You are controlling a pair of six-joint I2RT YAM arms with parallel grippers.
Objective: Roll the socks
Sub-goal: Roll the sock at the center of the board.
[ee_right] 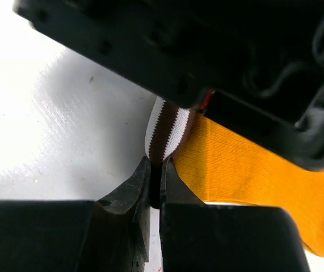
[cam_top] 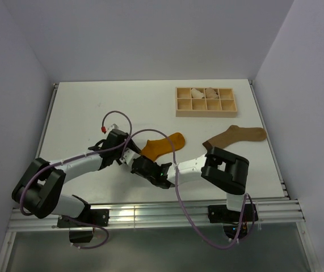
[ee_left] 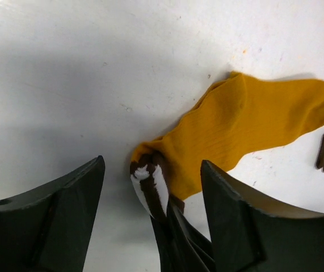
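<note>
A flat white bench stands between pale, bare walls. Two socks lie on it, well apart. The mustard-orange sock is near the middle, a soft ribbed knit with a rounded toe pointing away to the right. Its cuff, banded in dark brown and white, is lifted off the surface at the near-left end. The right end effector is clamped shut on that cuff, its two black fingers pinching the striped fabric between their tips. The left end effector stands spread wide, one dark finger on either side of the same cuff, and grips nothing. The second sock, tan-brown and smooth, lies flat farther right. Beyond it sits one pale wooden tray, divided into eight square compartments. Two pale rolled bundles are in its far row.
</note>
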